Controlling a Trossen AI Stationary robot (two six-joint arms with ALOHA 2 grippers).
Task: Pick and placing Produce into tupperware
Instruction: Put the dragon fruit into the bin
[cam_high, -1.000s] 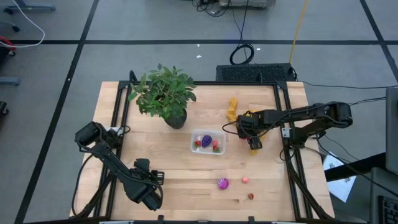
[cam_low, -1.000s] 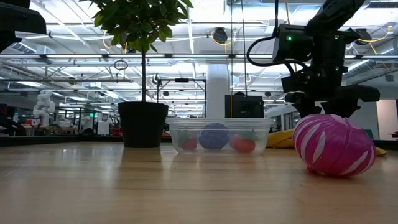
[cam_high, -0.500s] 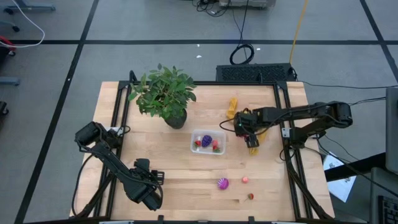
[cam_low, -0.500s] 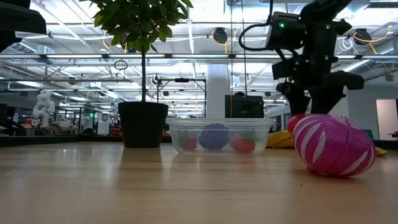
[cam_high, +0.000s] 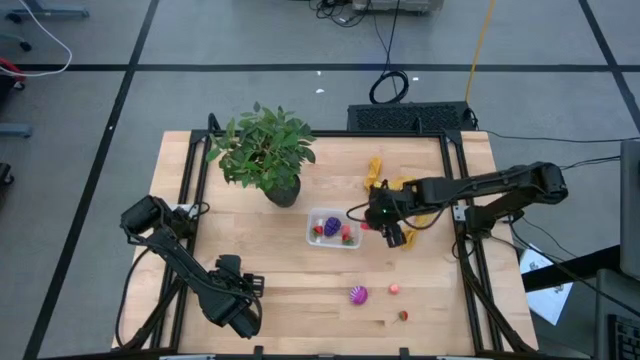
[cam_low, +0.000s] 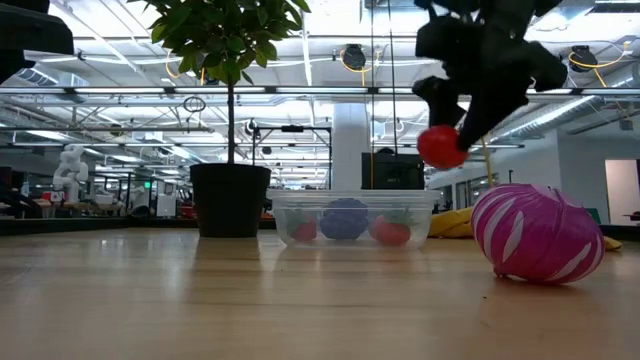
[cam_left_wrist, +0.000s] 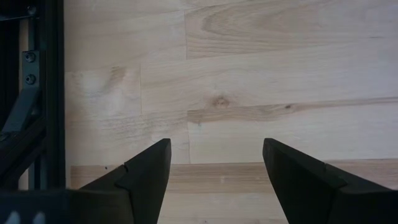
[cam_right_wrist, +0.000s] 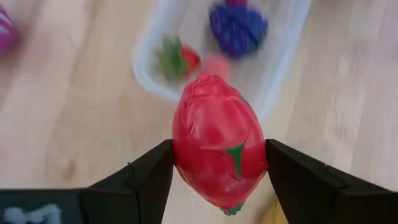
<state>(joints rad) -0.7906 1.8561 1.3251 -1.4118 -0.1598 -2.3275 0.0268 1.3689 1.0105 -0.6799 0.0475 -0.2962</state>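
**A:** Start at the jaws. What was the right gripper (cam_right_wrist: 219, 163) carrying?

**B:** A glossy red strawberry-like toy fruit (cam_right_wrist: 218, 142) with green flecks, clamped between the two dark fingers, which stood fairly wide to span it. Its long axis ran roughly along the fingers, tip pointing out beyond them.

**A:** And which way did the container lie from there?

**B:** Just ahead of the fingertips and below. The small clear plastic rectangular tupperware (cam_high: 335, 229) with rounded corners had its near rim right beside the held fruit in the high view, so the gripper hung at its edge rather than squarely over the middle. I judged a short carry forward was left before letting go.

**A:** What was already inside?

**B:** A bumpy purple toy fruit (cam_right_wrist: 238, 27) and three small red or pink pieces (cam_right_wrist: 185, 60); room remained on the near side.

**A:** Farther off?

**B:** A magenta striped bumpy fruit (cam_high: 358, 295), a small pink piece (cam_high: 394, 289) and a small red strawberry (cam_high: 403, 315) lay well apart from the jaws, on the wooden table (cam_high: 300, 280).

**A:** The other arm?

**B:** The left gripper (cam_left_wrist: 214, 177) waited far away at the opposite front corner, fingers parted over bare wood, holding nothing. The right arm was clearly the nearer.
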